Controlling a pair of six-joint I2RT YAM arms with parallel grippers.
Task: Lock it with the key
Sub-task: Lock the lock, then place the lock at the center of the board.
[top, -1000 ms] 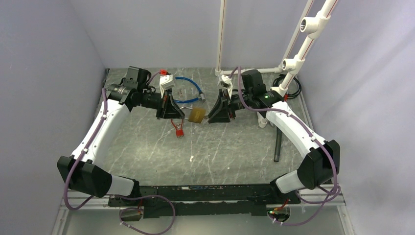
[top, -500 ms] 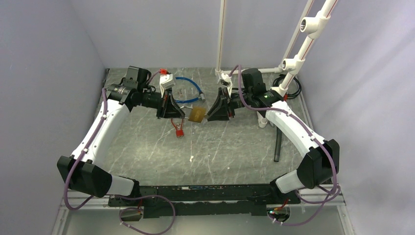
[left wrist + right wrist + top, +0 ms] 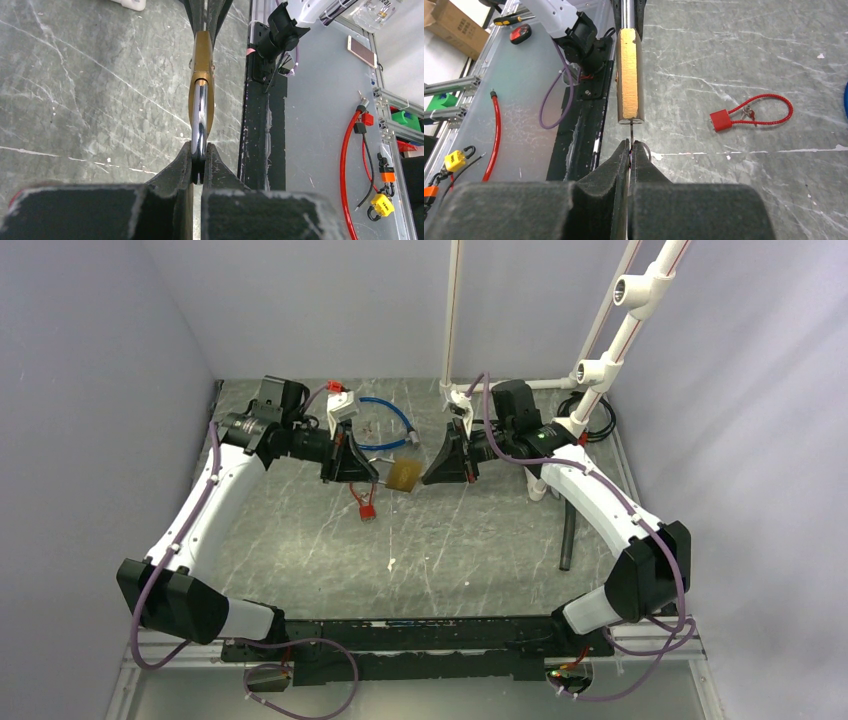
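Observation:
A brass padlock [image 3: 403, 475] hangs above the table between my two grippers. My left gripper [image 3: 372, 472] is shut on its silver shackle [image 3: 199, 120], with the brass body [image 3: 202, 55] pointing away. My right gripper [image 3: 427, 478] is shut on the thin silver key [image 3: 631, 142]. The key's blade runs edge-on from the fingertips [image 3: 623, 150] up into the bottom face of the padlock body [image 3: 630, 75]. A small key ring [image 3: 646, 150] shows beside the right fingertip.
A small red padlock with a red cable loop [image 3: 365, 506] lies on the table just in front of the brass lock; it also shows in the right wrist view [image 3: 751, 112]. A blue cable loop [image 3: 385, 425] lies behind. White pipe stands [image 3: 590, 360] rise at the back right.
The right gripper has shifted slightly left toward the padlock with the key. The left gripper and the padlock have stayed in place.

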